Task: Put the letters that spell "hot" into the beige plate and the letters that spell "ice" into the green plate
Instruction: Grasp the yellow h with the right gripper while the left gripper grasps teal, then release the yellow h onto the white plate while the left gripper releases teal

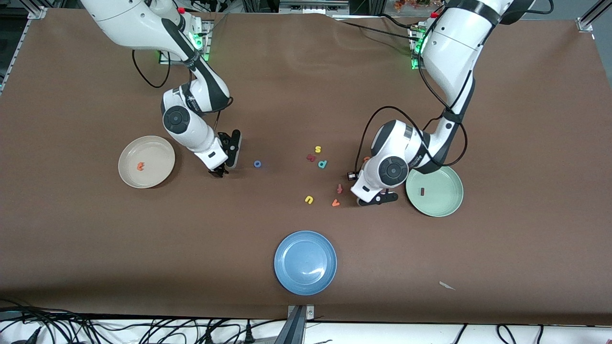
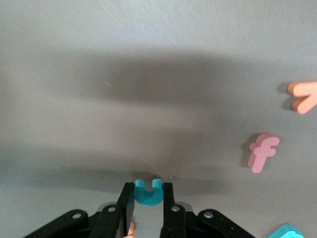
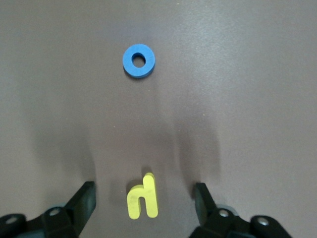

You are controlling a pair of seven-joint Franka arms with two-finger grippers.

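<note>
So we've got a big table covered with a brown mat (image 1: 306, 95), a bit rippled along the robots' edge. Metal frame rails (image 1: 590, 19) show at its corners. Along the camera's edge we see a white strip with a tangle of black cables (image 1: 143, 329) and a grey bracket (image 1: 299, 320) at the middle. Light is even, with soft shadows.

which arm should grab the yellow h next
Right. The right gripper hangs open over the yellow h, which lies between its fingers. The left gripper is shut on the teal c.
</note>
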